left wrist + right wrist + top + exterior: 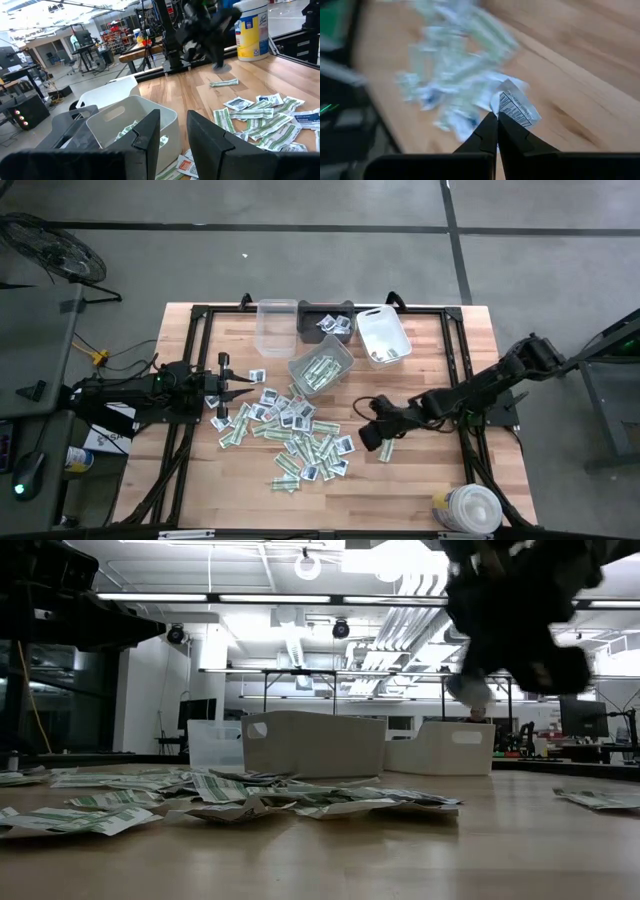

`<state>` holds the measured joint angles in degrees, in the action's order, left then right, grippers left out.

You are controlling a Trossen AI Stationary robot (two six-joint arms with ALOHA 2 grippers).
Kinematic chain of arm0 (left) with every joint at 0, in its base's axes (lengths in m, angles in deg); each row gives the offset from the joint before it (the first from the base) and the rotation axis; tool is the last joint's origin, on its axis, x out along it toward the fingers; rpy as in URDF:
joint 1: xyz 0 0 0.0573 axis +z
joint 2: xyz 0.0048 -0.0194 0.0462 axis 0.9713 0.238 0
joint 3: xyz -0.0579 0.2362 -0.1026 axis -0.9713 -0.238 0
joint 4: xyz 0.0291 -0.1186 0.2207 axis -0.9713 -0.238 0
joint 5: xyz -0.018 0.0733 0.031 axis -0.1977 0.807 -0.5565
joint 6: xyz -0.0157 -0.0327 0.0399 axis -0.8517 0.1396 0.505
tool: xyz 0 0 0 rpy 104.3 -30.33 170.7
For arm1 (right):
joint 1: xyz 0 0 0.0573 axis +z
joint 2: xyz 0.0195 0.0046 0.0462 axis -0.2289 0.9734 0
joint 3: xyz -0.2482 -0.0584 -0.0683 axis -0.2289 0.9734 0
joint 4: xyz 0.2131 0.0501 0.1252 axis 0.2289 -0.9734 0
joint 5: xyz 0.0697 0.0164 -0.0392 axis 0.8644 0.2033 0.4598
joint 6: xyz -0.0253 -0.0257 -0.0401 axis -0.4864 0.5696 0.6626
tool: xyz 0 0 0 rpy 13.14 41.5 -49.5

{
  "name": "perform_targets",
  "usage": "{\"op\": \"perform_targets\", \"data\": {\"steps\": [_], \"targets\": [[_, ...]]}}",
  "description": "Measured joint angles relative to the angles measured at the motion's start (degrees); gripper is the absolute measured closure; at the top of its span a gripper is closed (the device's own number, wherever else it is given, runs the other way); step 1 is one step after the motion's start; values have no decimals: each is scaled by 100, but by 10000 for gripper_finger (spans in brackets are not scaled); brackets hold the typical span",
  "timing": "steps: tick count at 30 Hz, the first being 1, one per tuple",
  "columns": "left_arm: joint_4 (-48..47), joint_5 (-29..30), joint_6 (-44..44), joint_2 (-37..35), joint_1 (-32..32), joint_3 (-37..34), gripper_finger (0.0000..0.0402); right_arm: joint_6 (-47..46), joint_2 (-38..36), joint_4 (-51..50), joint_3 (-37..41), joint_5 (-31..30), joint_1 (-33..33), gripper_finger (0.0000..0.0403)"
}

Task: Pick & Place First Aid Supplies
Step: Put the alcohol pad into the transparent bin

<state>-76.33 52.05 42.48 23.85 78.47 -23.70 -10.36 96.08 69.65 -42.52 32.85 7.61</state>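
Note:
The first aid supplies (pixel 290 435) lie in a loose pile of green-and-white strips and squarish white packets on the middle of the table; they also show in the low view (pixel 230 802). My right gripper (pixel 496 116) hovers above the table just right of the pile (pixel 368 432), shut on one white printed packet (pixel 516 106). One green strip (pixel 385 450) lies alone beside it. My left gripper (pixel 240 390) is open at the pile's left edge, high over the table, touching nothing; its fingers (pixel 150 131) point toward the grey bin. My right gripper pinches the white printed packet by one edge (pixel 501 111) between its two fingertips. The fingers slant down from the table's right side. The packet is lifted clear of the table; in the low view it hangs below the fingers (pixel 470 690).
A grey bin (pixel 320 367) holding green strips stands just beyond the pile. At the far edge stand a clear bin (pixel 275 325), a dark bin (pixel 325 320) with white packets and a white bin (pixel 383 335). A big round tub (pixel 470 510) stands at the near right corner.

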Motion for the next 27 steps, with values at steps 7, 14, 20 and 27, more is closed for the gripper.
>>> {"op": "perform_targets", "data": {"steps": [7, 14, 20, 27], "targets": [[0, -1, 0, 0, 0, 0, 305, 2111, -5, 1756, -4, 357, 7, 403], [0, 0, 0, 1, -1, 0, 305, 3176, -9, 3181, -4, 1164, 4, 403], [0, 0, -1, 0, -1, 0, 305, 3634, -9, 3676, -7, 1376, 2, 403], [0, 0, 0, 0, 0, 0, 305, 3786, -11, 3684, -7, 1549, -248, 403]]}}
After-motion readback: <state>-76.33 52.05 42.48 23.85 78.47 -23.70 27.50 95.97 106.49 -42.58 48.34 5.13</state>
